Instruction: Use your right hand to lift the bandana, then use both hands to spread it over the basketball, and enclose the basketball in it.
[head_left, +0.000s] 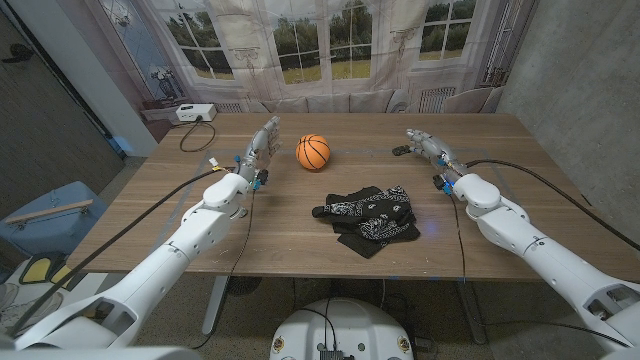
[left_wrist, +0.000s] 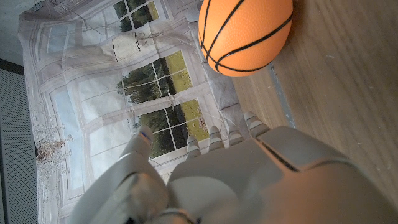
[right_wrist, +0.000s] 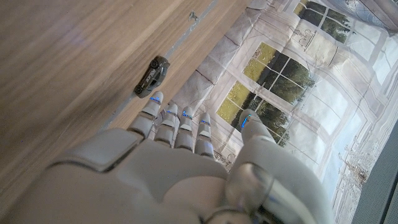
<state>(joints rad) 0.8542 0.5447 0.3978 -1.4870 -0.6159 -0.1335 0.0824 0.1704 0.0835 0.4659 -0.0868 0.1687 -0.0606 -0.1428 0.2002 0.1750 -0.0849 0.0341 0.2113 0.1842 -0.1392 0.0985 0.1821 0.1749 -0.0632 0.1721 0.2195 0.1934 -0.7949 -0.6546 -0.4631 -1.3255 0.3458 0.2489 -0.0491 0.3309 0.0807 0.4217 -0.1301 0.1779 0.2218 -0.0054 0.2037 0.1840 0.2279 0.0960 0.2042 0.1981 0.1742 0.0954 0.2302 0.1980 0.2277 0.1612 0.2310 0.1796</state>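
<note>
Both hands are open and holding nothing: left hand (head_left: 262, 148) sits just beside the basketball (head_left: 313, 152), right hand (head_left: 424, 146) upper right. The bandana (head_left: 371, 220) lies crumpled mid-frame, so I'd worry a sloppy grab lifts it bunched, or nudges the ball rolling.

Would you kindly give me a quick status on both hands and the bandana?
Left hand and right hand open, holding nothing. Bandana crumpled on the table, untouched; basketball bare beside left hand. Small dark object near right hand, off the path.
</note>
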